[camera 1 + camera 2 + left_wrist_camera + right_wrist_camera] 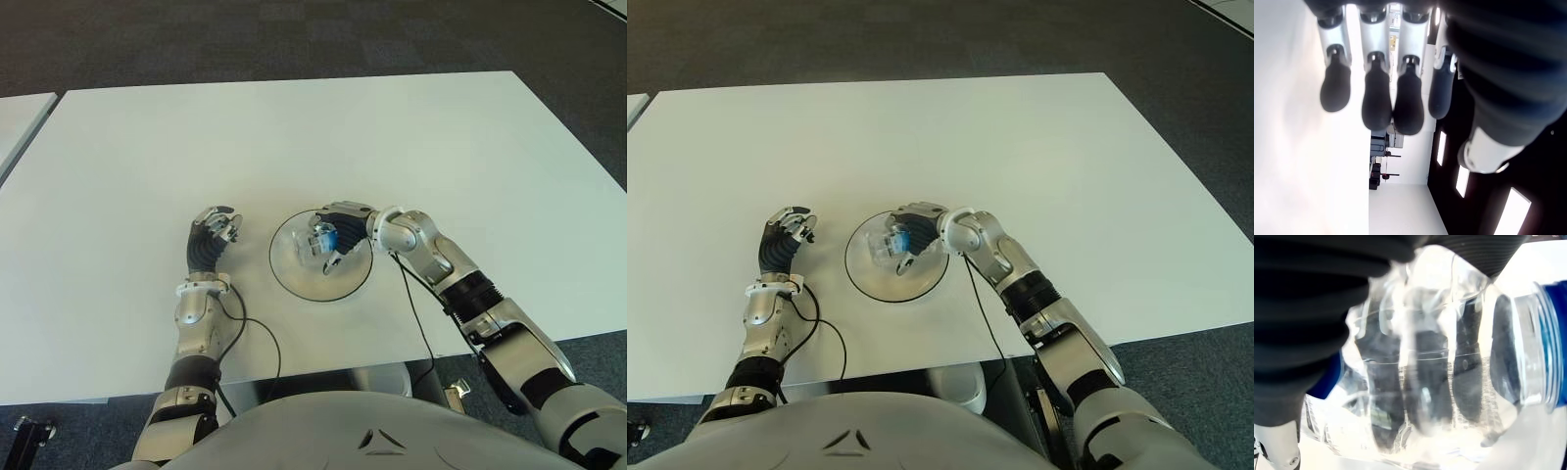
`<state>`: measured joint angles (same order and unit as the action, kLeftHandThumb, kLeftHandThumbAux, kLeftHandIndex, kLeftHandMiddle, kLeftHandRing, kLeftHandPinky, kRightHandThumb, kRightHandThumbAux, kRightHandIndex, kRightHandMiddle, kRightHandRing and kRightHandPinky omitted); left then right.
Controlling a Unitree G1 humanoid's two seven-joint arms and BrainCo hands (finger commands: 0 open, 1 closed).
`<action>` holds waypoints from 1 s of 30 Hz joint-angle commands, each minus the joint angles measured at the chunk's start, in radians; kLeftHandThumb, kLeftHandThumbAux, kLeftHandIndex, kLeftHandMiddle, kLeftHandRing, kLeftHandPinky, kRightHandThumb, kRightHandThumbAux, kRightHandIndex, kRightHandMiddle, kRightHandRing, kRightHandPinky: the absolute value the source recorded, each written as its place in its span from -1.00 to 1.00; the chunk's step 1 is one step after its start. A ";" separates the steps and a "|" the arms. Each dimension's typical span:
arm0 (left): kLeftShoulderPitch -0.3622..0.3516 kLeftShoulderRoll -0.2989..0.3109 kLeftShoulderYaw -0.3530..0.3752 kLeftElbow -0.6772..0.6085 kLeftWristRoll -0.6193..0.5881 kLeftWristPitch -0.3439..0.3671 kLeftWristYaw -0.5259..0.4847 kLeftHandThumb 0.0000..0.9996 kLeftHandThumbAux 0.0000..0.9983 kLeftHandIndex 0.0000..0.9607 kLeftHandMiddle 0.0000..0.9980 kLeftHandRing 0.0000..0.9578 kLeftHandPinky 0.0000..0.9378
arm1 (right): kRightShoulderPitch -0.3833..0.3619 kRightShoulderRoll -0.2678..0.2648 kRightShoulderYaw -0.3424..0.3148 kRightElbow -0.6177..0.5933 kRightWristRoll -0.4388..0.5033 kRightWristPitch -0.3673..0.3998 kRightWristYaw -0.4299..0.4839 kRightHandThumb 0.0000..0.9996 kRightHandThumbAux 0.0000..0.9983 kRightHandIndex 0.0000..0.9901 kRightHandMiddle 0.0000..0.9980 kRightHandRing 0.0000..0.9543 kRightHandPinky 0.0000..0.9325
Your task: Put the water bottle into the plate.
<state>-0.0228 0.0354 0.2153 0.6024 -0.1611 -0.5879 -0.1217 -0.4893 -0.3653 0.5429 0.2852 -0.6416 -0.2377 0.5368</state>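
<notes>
My right hand is curled around the water bottle, fingers wrapped on its clear body, holding it over the glass plate on the white tabletop. My left hand shows just beside the plate, on its left, fingers curled nearly closed and holding nothing.

To do this step well, I judge I should lower the bottle toward the plate's middle, keep it well inside the rim, and loosen my fingers only once the bottle's weight is on the glass (a round bottle laid on its side may roll toward the edge).

From the eye views I cannot tell whether the bottle already touches the plate or hangs just above it. My fingers cover most of the bottle; the right wrist view shows only its ribbed body and blue cap, nothing of the plate beneath
</notes>
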 commanded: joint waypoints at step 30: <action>0.018 -0.021 0.009 -0.015 0.009 0.042 0.063 0.42 0.43 -0.09 0.36 0.39 0.39 | 0.004 -0.046 0.012 0.074 -0.011 -0.282 -0.168 0.23 -0.55 -1.00 -1.00 -1.00 -1.00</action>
<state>-0.0153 0.0236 0.2204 0.5710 -0.1561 -0.5438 -0.0770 -0.4997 -0.4173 0.5712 0.3542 -0.6453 -0.4854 0.4374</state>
